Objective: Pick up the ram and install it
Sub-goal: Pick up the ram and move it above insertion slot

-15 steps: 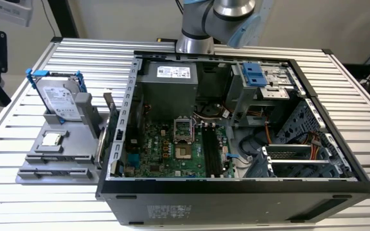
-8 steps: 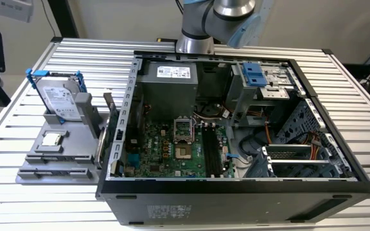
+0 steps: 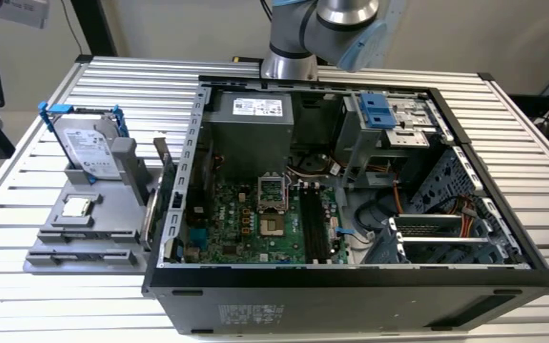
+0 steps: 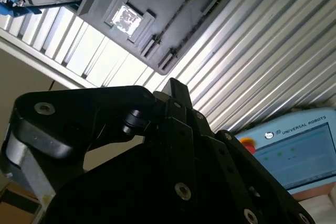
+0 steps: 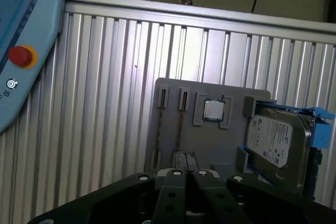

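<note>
Overhead, the arm [image 3: 294,50] rises beyond the computer case [image 3: 351,289], its tool [image 5: 188,174] closed on nothing.

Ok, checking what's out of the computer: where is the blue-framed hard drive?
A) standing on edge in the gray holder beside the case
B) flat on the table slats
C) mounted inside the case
A: the hard drive stands on edge in the gray holder, outside the case, at the exterior view's left.

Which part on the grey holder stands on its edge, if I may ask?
The silver hard drive stands on edge; the square processor chip beside it lies flat in its recess.
</note>
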Motion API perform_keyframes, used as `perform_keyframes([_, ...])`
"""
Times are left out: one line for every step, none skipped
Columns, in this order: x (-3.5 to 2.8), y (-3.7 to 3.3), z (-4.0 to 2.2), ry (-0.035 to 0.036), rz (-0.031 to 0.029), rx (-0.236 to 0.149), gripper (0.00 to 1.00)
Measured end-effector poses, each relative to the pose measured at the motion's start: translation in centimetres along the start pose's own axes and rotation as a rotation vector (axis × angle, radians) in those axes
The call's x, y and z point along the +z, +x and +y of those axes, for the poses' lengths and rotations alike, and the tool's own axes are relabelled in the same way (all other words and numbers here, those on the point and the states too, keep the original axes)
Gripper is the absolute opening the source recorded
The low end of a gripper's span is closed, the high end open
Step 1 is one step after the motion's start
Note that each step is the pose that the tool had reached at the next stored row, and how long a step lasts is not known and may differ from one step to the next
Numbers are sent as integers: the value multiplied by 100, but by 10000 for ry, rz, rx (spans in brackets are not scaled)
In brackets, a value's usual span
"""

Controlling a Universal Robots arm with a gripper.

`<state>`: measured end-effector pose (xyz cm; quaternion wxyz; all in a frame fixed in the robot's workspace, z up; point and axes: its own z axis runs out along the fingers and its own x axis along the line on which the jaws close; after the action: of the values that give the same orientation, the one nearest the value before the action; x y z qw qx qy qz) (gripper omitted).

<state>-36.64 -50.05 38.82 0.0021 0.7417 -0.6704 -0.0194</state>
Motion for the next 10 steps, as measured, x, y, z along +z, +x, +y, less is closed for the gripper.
perform_keyframes([0,0,0,1,0,-5,0])
perform_keyframes([0,0,0,0,0,-10,0])
perform_keyframes([0,0,0,0,0,-15,0])
perform_keyframes([0,0,0,0,0,-20,0])
perform_keyframes([0,0,0,0,1,-26,0])
perform_keyframes([0,0,0,0,1,-30,0])
perform_keyframes([0,0,0,0,1,-36,0])
perform_keyframes([0,0,0,0,1,-40,0])
perform_keyframes([0,0,0,-1,1,-46,100])
perform_keyframes([0,0,0,-1,1,-51,100])
